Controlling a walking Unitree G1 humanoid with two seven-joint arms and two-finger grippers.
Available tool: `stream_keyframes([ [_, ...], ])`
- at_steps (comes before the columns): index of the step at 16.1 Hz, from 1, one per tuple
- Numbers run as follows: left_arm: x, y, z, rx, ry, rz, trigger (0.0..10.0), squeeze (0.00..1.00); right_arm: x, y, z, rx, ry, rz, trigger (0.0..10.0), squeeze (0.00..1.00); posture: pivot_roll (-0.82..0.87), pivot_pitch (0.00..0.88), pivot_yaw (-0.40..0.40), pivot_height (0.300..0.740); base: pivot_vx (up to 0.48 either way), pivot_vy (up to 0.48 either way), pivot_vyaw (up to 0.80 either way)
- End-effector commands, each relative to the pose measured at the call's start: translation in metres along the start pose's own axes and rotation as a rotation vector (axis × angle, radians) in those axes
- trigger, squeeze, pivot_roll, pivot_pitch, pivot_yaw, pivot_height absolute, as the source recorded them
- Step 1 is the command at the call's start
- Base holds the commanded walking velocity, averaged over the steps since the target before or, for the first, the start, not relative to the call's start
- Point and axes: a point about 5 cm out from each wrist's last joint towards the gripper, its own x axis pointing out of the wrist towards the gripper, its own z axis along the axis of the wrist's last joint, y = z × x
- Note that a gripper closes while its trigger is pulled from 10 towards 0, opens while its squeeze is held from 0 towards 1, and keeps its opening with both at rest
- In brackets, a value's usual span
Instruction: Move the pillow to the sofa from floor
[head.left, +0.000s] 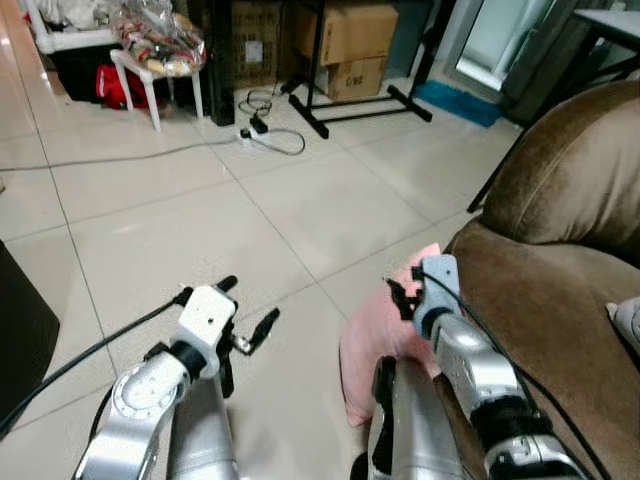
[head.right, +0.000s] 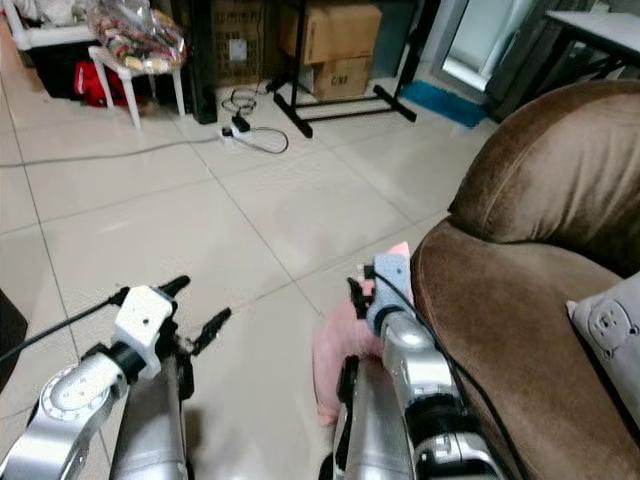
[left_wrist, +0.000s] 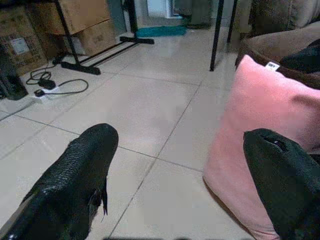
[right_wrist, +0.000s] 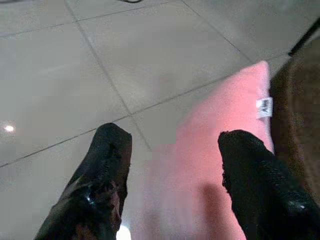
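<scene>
**Pillow on floor against sofa, both hands spread and empty**

Head views: 1 pink pillow, soft fabric, standing on edge on the glossy tile floor, leaning on the front of 1 brown plush sofa. Right hand just above the pillow's top edge. Left hand over bare tile, well apart from the pillow. 2 cardboard boxes stacked at the back, 1 white stool

Left wrist: 2 black textured fingers spread wide, holding nothing; pillow beside the far one

Right wrist: 2 fingers wide apart, nothing gripped, pillow below with a small white tag
</scene>
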Motion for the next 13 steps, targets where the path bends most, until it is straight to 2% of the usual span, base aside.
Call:
stream_keyframes([
  [1, 0.002, -0.004, 0.006, 0.011, -0.003, -0.077, 10.0, 0.0, 0.003, -0.022, -0.012, -0.047, 0.07, -0.131, 10.0, 0.0, 0.08, 0.005, -0.098, 0.46, 0.0, 0.0, 0.0],
  [4, -0.003, -0.004, 0.01, 0.032, 0.015, -0.136, 10.0, 0.0, 0.006, -0.037, -0.023, -0.039, 0.148, -0.276, 10.0, 0.0, 0.11, 0.064, -0.077, 0.46, 0.0, 0.0, 0.0],
  [7, -0.008, -0.003, 0.01, 0.038, 0.029, -0.158, 10.0, 0.0, 0.005, -0.036, -0.03, -0.041, 0.192, -0.29, 10.0, 0.0, 0.12, 0.087, -0.068, 0.46, 0.0, 0.0, 0.0],
  [9, -0.012, -0.002, 0.011, 0.036, 0.045, -0.175, 10.0, 0.0, 0.003, -0.035, -0.042, 0.003, 0.254, -0.289, 10.0, 0.0, 0.12, 0.101, -0.066, 0.46, 0.0, 0.0, 0.0],
  [10, -0.013, -0.003, 0.01, 0.033, 0.057, -0.191, 10.0, 0.0, 0.002, -0.035, -0.047, 0.01, 0.272, -0.293, 9.4, 0.0, 0.12, 0.11, -0.067, 0.46, 0.0, 0.0, 0.0],
  [11, -0.014, -0.005, 0.01, 0.034, 0.062, -0.201, 10.0, 0.0, 0.001, -0.035, -0.049, 0.016, 0.279, -0.295, 6.1, 0.0, 0.12, 0.112, -0.069, 0.46, 0.0, 0.0, 0.0],
  [12, -0.014, -0.006, 0.01, 0.033, 0.063, -0.203, 10.0, 0.0, 0.001, -0.034, -0.051, 0.038, 0.281, -0.284, 0.0, 0.0, 0.12, 0.114, -0.073, 0.46, 0.0, 0.0, 0.0],
  [13, -0.015, -0.006, 0.01, 0.032, 0.065, -0.204, 10.0, 0.0, 0.001, -0.033, -0.052, 0.04, 0.283, -0.275, 0.0, 0.0, 0.12, 0.113, -0.075, 0.46, 0.0, 0.0, 0.0],
])
